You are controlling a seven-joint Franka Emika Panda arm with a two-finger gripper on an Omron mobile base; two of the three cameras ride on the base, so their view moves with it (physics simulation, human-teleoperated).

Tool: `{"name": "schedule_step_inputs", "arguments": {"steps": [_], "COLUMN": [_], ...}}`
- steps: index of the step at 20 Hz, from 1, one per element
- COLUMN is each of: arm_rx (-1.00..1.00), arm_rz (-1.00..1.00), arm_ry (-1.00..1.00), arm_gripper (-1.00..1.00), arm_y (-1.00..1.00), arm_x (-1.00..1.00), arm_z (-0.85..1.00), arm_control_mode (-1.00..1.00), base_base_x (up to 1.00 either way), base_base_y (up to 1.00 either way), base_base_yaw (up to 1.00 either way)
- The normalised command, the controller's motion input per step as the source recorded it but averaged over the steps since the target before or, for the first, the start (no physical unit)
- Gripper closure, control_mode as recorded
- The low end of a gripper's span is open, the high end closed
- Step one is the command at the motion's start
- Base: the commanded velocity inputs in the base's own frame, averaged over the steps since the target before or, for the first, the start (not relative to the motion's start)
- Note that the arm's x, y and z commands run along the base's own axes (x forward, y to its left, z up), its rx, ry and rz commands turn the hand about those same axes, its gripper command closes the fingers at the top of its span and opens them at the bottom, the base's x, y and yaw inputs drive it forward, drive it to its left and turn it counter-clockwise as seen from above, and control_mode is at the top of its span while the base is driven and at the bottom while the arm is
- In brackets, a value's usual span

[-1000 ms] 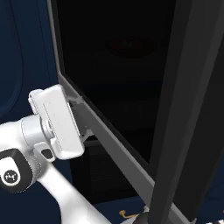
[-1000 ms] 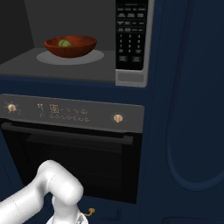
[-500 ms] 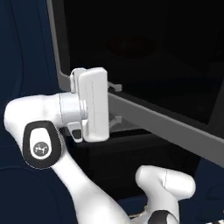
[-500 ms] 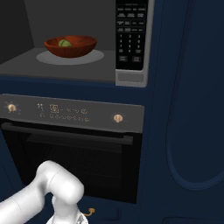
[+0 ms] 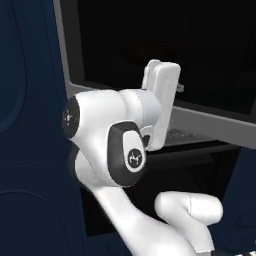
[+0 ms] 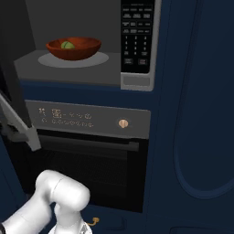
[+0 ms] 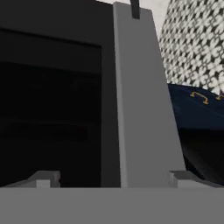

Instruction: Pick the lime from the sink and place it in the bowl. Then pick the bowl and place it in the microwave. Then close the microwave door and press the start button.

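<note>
The reddish-brown bowl (image 6: 74, 47) sits on the grey turntable (image 6: 73, 60) inside the open microwave (image 6: 68, 27), with the lime (image 6: 67, 45) in it. The black control panel (image 6: 137, 36) is to the cavity's right. The microwave door (image 5: 210, 125) is partly swung; its grey edge (image 6: 18, 121) shows at the left of the right base view. My gripper (image 5: 178, 88) is pressed against the door's outer face, open and holding nothing. In the hand view the gripper (image 7: 113, 178) faces the door's grey frame (image 7: 140, 109) and dark glass.
Below the microwave is the larger oven (image 6: 87, 173) with a knob (image 6: 122, 123) and a bar handle (image 6: 91, 144). Navy cabinet fronts (image 6: 201, 114) flank the right side. My own white arm (image 5: 110, 145) fills the space in front of the door.
The hand has slid right along the door's outer face and the elbow has swung up. The door has swung toward the cavity; its edge now shows in the right base view.
</note>
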Motion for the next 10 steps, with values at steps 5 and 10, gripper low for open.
{"name": "schedule_step_inputs", "arguments": {"steps": [5,10], "arm_rx": [0.14,0.13], "arm_rz": [0.47,0.42], "arm_ry": [-0.09,-0.04], "arm_gripper": [-1.00,-1.00], "arm_y": [-0.61,-0.40], "arm_x": [0.33,0.47], "arm_z": [0.00,0.00], "arm_control_mode": [-1.00,-1.00], "base_base_x": [0.00,0.00], "base_base_y": [0.00,0.00], "base_base_yaw": [0.00,0.00]}}
